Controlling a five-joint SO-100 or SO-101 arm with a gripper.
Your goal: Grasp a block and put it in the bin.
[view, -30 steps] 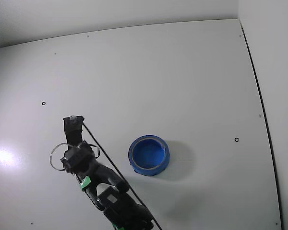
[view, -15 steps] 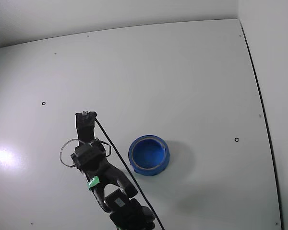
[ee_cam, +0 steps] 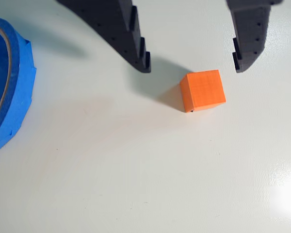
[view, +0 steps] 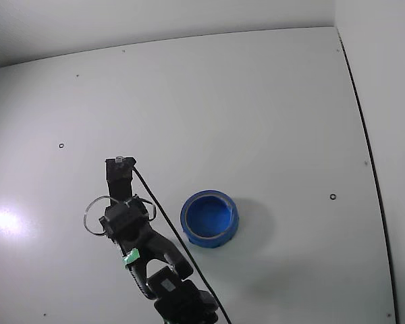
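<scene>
In the wrist view a small orange block (ee_cam: pixel 202 91) lies on the white table, just below and between my black fingertips. My gripper (ee_cam: pixel 194 68) is open and holds nothing; its left finger (ee_cam: pixel 136 43) and right finger (ee_cam: pixel 247 43) stand apart from the block. The blue bin (ee_cam: pixel 23 82) shows its rim at the left edge of that view. In the fixed view the round blue bin (view: pixel 210 218) sits right of my arm (view: pixel 131 233), which hides the block and the fingers.
A black cable (view: pixel 163 226) runs along the arm toward the bottom edge. The table's right edge (view: pixel 371 169) curves down the right side of the fixed view, and a back wall rises behind the table.
Between one second and half a second ago the arm swung right, toward the bin. Since then it has stayed still.
</scene>
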